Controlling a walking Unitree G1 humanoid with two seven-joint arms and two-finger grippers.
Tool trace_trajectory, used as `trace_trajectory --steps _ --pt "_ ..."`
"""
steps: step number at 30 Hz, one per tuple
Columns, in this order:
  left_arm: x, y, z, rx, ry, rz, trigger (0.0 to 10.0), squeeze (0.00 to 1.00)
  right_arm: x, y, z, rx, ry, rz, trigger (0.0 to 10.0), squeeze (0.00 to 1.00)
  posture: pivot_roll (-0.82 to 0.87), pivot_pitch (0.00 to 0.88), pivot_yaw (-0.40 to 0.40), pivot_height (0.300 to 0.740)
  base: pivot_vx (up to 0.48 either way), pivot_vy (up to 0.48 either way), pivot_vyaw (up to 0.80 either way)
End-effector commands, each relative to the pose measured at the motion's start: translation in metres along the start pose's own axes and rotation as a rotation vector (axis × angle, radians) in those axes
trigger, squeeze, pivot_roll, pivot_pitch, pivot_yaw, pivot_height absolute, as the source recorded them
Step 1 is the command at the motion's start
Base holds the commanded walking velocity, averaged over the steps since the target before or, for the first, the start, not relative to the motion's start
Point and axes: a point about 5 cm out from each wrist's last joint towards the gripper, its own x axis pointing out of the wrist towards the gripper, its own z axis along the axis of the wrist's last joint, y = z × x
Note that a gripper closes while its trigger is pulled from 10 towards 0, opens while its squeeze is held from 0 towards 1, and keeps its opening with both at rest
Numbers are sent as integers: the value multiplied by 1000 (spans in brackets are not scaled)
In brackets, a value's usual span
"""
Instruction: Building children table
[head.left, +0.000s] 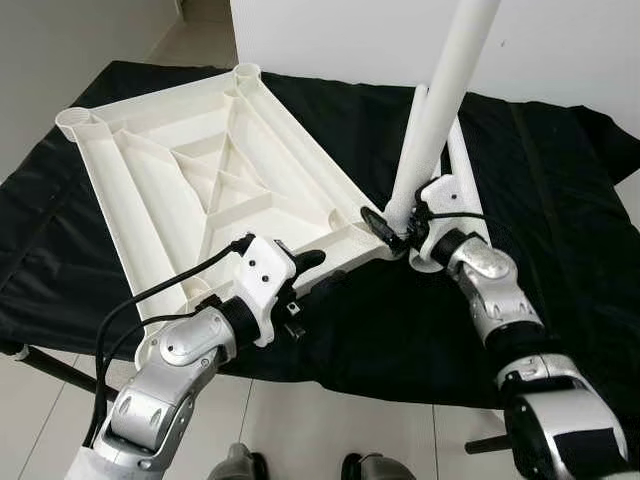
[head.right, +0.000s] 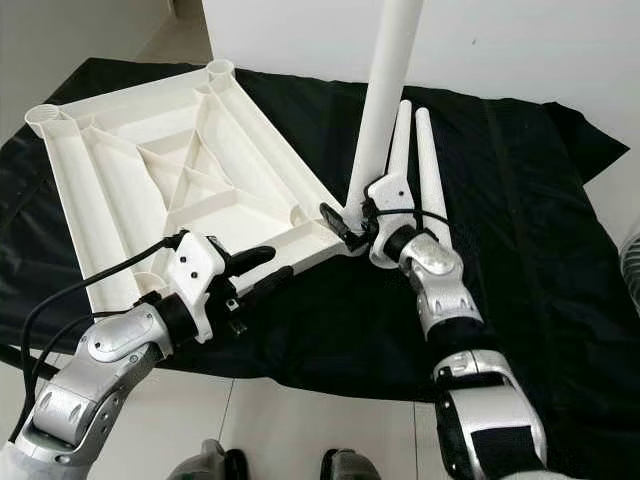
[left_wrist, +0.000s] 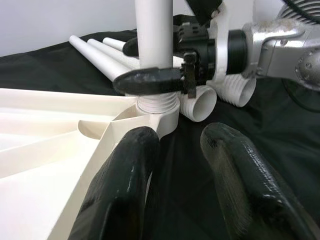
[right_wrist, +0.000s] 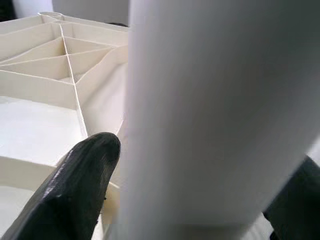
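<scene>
The white ribbed table top (head.left: 180, 170) lies upside down on a black cloth (head.left: 400, 330). A white leg (head.left: 440, 100) stands upright in its near right corner socket (left_wrist: 157, 107). My right gripper (head.left: 397, 227) is shut on this leg just above the socket, and the leg (right_wrist: 200, 100) fills the space between its fingers. My left gripper (head.left: 308, 275) is open at the top's near edge, left of that corner. One of its fingers (left_wrist: 122, 190) hovers above the rim and the other hangs over the cloth. Three spare legs (head.right: 432, 170) lie on the cloth behind the right gripper.
The cloth covers a low surface whose front edge drops to the tiled floor (head.left: 330, 430). A white wall (head.left: 560, 40) stands close behind. Bare cloth stretches to the right of the legs.
</scene>
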Motion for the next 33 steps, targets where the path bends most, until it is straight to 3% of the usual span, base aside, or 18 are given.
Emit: trace_trajectory --steps 1,2,3,4,17,18,28,33 --pt "0 1 -3 1 11 0 10000 0 0 0 -1 5 -4 13 5373 0 -39 122 38 740 0 0 0" --pt "-1 2 -3 1 11 0 10000 0 0 -1 0 -3 -6 24 4353 0 -36 122 40 740 0 0 0" --pt "-1 2 -3 1 11 0 10000 0 0 -1 0 -3 -6 24 4353 0 -36 122 40 740 0 0 0" --pt "-1 2 -3 3 12 0 10000 0 -1 -3 2 -12 -8 49 0 0 -36 122 40 740 0 0 0" --pt "-1 2 -3 6 10 1 10000 0 -5 -2 -7 29 20 74 0 0 -36 121 39 740 0 0 0" --pt "-1 2 -2 7 10 1 10000 0 -6 -1 -9 46 27 65 10000 0 -36 121 39 740 0 0 0" --pt "-1 0 -2 10 9 -4 10000 0 -11 11 -33 294 37 -64 10000 0 -34 110 32 740 0 0 0" --pt "-1 0 -2 9 9 -6 10000 0 -10 19 -39 312 56 -72 10000 0 -34 110 32 740 0 0 0"
